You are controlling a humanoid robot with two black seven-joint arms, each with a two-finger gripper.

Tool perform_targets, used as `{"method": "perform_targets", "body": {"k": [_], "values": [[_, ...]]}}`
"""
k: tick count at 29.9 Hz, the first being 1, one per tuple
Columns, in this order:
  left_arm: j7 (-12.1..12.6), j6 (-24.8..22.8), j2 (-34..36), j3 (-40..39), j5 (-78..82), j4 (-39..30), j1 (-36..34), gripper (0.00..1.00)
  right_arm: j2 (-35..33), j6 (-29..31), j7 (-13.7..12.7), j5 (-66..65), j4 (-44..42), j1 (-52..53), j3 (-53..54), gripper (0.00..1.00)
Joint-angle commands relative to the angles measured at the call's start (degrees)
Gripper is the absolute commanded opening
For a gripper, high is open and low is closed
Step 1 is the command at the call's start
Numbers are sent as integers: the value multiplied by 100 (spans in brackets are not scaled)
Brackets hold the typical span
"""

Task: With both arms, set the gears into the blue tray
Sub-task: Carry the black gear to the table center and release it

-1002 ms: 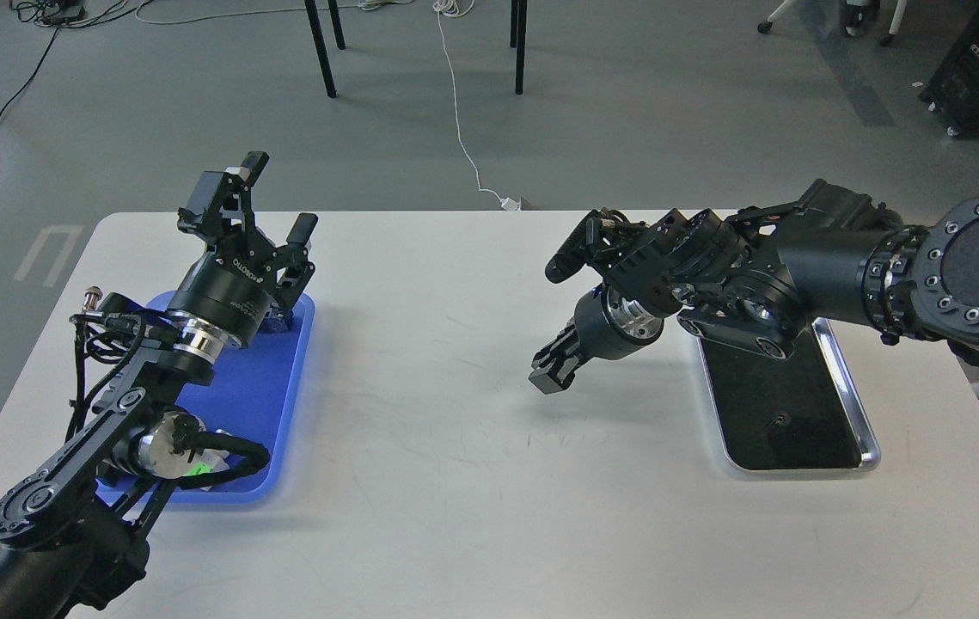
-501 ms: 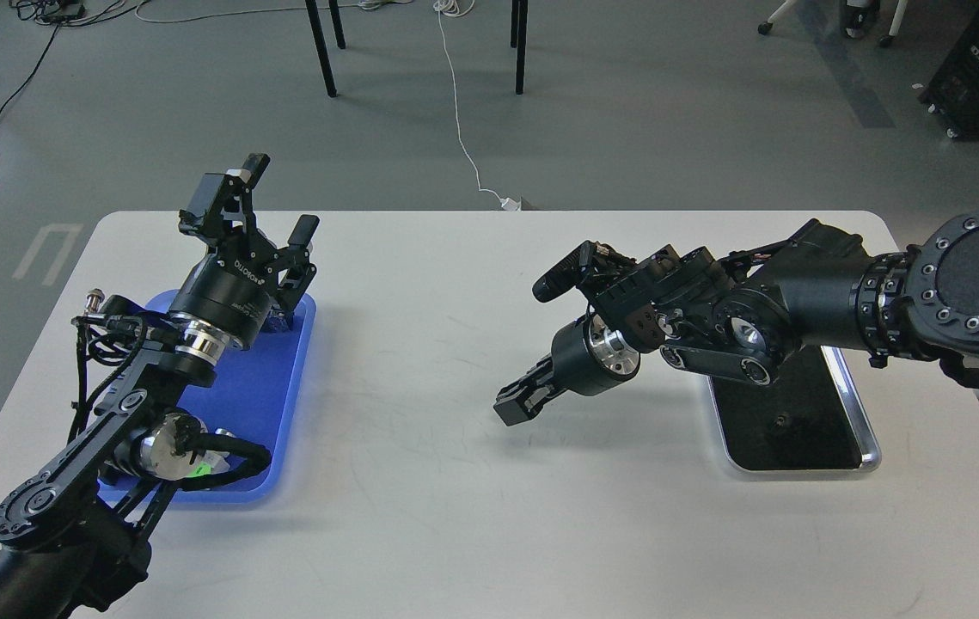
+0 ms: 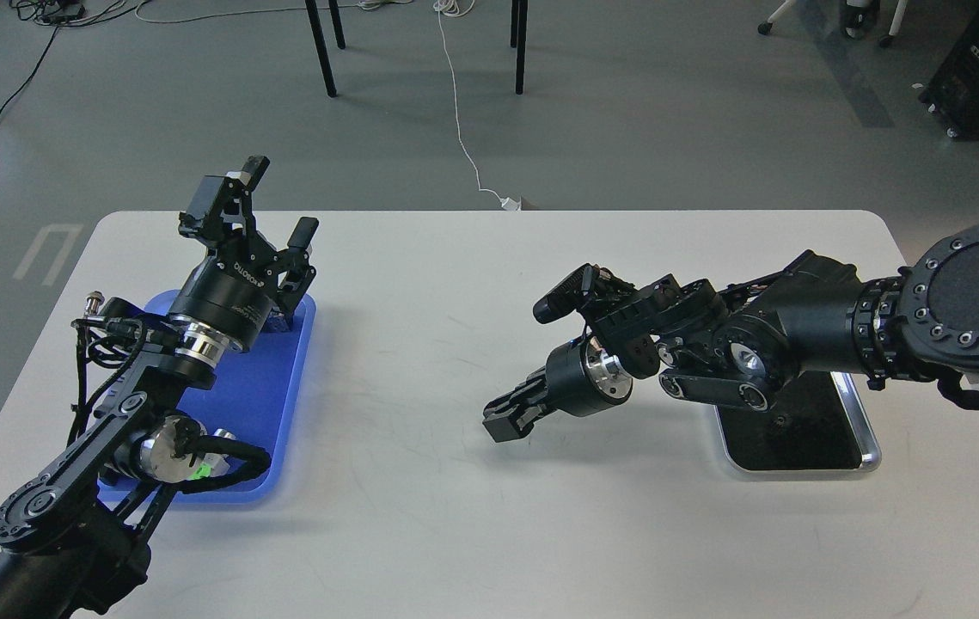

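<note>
The blue tray lies at the table's left, partly covered by my left arm. My left gripper points roughly level, toward the table's far edge, above the tray's far end, open and empty. My right gripper hangs low over the middle of the table, tilted down to the left, its fingers pressed together. Whether something tiny is pinched between them does not show. One small black gear lies on the black inside of the silver tray at the right. Small dark shapes at the blue tray's far end, behind my left gripper, are too hidden to identify.
The white table is bare between the two trays. My right forearm crosses over the silver tray's far half. Chair legs and a white cable are on the floor beyond the table's far edge.
My right gripper has moved left and down, away from the silver tray toward the table's middle. The left arm has stayed still.
</note>
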Motion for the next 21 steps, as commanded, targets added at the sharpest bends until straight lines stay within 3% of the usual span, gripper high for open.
{"method": "perform_targets", "body": {"k": [1, 11, 15, 21], "values": [[10, 0, 1, 0, -8, -27, 2, 98, 1, -100, 0, 0, -1, -8, 4, 26], [10, 8, 1, 0, 1, -27, 11, 98, 1, -100, 0, 9, -10, -8, -4, 44], [10, 8, 10, 0, 1, -27, 11, 98, 1, -92, 0, 87, -2, 70, 22, 57], [1, 0, 1, 0, 1, -27, 11, 98, 1, -92, 0, 237, 34, 448, 83, 88]]}}
